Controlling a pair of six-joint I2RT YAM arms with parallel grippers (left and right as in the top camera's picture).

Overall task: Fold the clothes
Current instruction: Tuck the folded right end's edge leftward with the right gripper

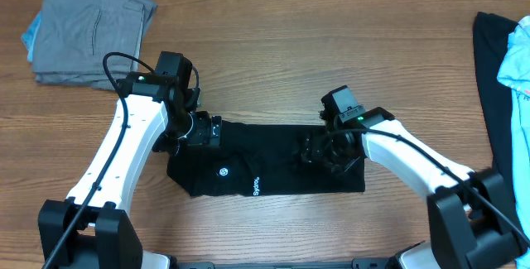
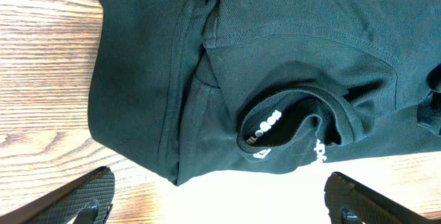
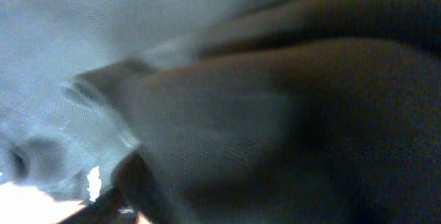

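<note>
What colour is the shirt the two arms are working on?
Black, this shirt, with a small round white logo and white lettering; the overhead view shows it best.

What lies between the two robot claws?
Only the black shirt: in the overhead view its fabric spans the stretch from the left gripper to the right gripper.
</note>
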